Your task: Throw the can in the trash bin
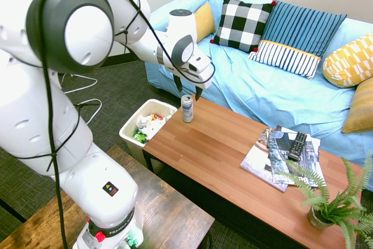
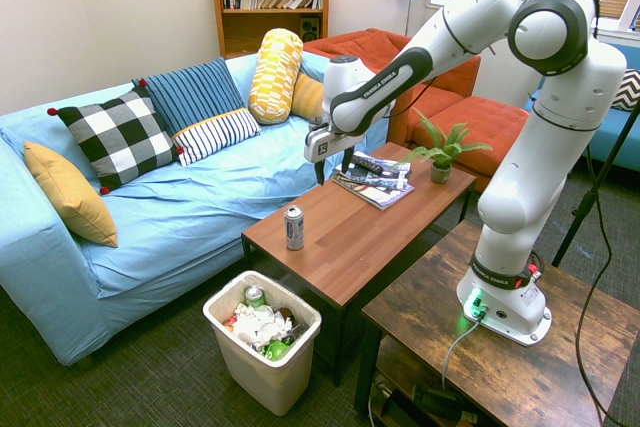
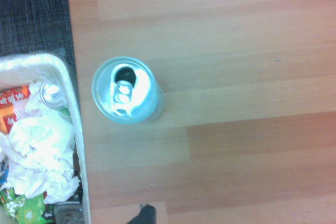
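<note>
gripper (image 1: pixel 188 88) hangs wide open and empty well above the can (image 1: pixel 187 109) and off to one side; an off-centre descent could topple it off the table edge (image 1: pixel 152 138), missing the trash bin (image 1: pixel 129 130)

I can read "FRANKA EMIKA" in light print on the arm's base ring (image 1: pixel 119 224) in the first exterior view, and again along the forearm (image 2: pixel 385 80) in the second exterior view. A yellow warning triangle sticker (image 1: pixel 109 189) sits on the lower link. The can (image 1: pixel 187 109) carries label markings, too small for me to read.
</note>
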Motion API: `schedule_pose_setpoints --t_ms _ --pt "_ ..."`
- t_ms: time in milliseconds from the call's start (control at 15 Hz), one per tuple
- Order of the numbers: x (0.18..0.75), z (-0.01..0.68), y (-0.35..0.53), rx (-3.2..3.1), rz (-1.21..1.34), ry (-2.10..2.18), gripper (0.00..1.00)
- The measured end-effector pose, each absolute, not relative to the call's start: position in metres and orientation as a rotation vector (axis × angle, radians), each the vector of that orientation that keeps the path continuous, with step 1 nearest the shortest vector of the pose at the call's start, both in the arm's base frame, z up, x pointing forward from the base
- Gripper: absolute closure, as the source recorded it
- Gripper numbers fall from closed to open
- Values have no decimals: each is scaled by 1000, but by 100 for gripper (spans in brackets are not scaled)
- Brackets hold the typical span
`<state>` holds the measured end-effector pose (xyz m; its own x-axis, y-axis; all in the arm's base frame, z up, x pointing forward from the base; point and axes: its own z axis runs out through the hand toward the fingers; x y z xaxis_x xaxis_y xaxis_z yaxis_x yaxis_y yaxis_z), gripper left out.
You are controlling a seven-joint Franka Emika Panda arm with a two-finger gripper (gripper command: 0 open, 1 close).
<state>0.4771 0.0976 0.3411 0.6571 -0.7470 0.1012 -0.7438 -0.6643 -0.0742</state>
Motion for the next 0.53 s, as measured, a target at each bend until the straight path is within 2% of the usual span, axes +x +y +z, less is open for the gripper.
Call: schedule_pose_setpoints --t_ms 533 --pt "524 282 165 -2812 -215 1342 0"
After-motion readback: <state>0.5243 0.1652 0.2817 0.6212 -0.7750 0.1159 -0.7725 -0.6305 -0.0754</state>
